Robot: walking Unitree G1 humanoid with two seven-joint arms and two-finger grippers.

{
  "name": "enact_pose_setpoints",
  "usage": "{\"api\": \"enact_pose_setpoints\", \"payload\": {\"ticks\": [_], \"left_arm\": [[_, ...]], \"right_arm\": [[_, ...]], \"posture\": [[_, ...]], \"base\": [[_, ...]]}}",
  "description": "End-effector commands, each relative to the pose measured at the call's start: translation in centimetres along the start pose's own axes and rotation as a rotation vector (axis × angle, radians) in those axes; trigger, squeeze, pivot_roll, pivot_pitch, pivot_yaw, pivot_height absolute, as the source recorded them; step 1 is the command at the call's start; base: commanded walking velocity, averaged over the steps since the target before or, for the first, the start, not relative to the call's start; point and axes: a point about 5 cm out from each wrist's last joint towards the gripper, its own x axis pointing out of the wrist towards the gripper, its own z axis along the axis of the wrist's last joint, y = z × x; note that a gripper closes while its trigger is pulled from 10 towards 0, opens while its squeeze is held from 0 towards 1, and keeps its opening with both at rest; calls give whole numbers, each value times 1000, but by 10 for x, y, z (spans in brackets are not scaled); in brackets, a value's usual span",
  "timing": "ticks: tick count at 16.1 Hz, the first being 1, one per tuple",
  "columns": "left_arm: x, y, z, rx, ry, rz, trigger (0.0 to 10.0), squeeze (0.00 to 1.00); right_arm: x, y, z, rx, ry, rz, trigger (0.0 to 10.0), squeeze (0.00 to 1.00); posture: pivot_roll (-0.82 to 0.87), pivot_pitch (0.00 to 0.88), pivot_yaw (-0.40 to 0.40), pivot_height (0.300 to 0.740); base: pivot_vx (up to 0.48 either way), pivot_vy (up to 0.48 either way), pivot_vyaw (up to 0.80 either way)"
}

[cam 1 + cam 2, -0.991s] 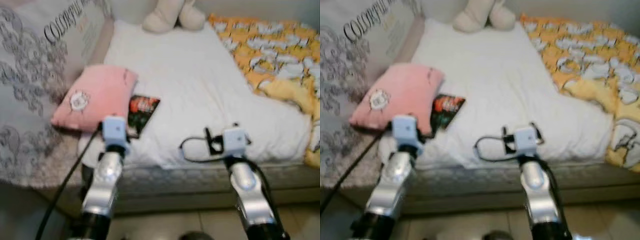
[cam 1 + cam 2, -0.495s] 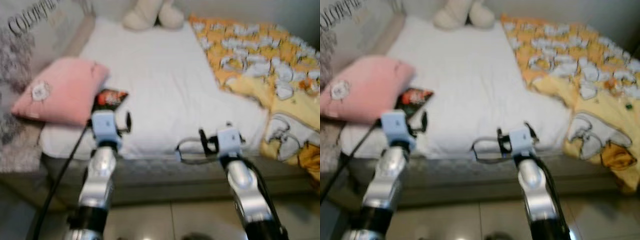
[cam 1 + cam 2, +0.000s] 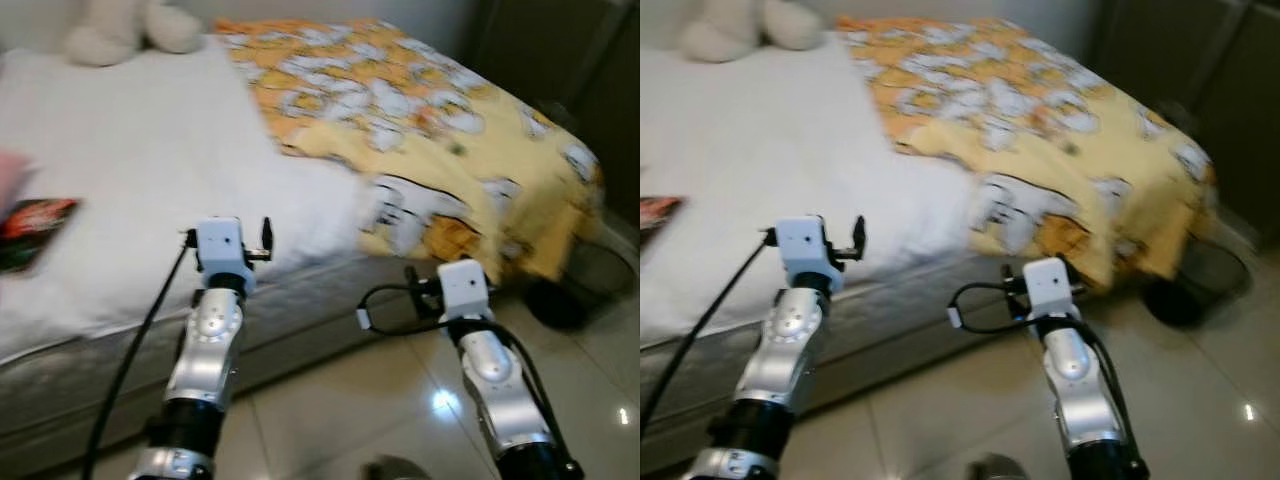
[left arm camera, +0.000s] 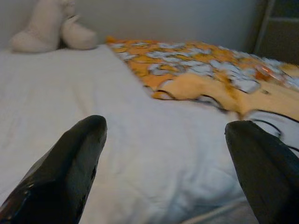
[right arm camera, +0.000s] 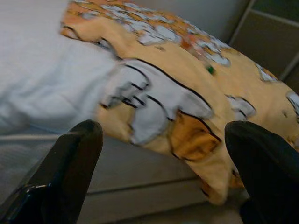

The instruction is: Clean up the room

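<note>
Two black fingers [image 4: 65,172] of the left gripper [image 4: 163,163] stood spread wide apart with nothing between them, held above the near edge of the bed [image 3: 120,170] and its white sheet. The right gripper [image 5: 163,168] was likewise released, its fingers [image 5: 70,172] parted and empty, held out over the tiled floor [image 3: 340,410] just short of the bed's side. Straight ahead of those right fingers, apart from them, the yellow-orange patterned blanket [image 3: 430,130] lay rumpled across the bed's right half, its long axis running from the headboard end toward the foot, with one corner drooping over the mattress edge toward the floor. Well to the left of the left fingers, a dark red packet [image 3: 30,225] lay flat on the sheet. Cream plush toys [image 3: 120,25] sat at the far end. A dark bin [image 3: 580,290] stood on the floor past the blanket's hanging corner.
</note>
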Motion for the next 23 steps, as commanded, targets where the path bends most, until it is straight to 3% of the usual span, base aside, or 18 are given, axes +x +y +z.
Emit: {"api": "enact_pose_setpoints", "payload": {"ticks": [1, 2, 3, 4, 12, 19, 23], "left_arm": [[1, -13, 0, 64, -8, -64, 10000, 0], [1, -15, -2, 77, 4, -66, 10000, 0], [1, -11, -3, 40, 25, -55, 10000, 0], [1, -10, -4, 8, 29, -57, 10000, 0], [-7, -12, -16, 17, 55, -66, 10000, 0], [-3, -6, -14, 31, 57, -69, 10000, 0], [0, -10, -13, 35, 55, -82, 10000, 0]], "right_arm": [[0, -6, 2, -2, -23, -15, 10000, 1000], [0, -6, 1, -21, -20, -13, 10000, 1000], [2, -5, 1, -6, -16, -10, 10000, 0], [3, -4, 1, -4, -17, -10, 10000, 0], [1, 5, -3, 15, -16, 33, 10000, 0], [-8, 8, -9, 67, -1, 15, 10000, 0], [-9, 6, -9, 66, -1, 7, 10000, 0]], "posture": [[-118, 0, 33, 731], [-118, 0, 33, 731], [-119, 0, 40, 731], [-121, 0, 42, 731], [-115, 0, 31, 731], [-130, 0, 56, 731], [-140, 0, 62, 731]], "base": [[0, 0, 0], [0, 0, 0], [266, 0, 0], [465, 0, 0], [465, 0, 0], [465, 0, 0], [465, 0, 0]]}}
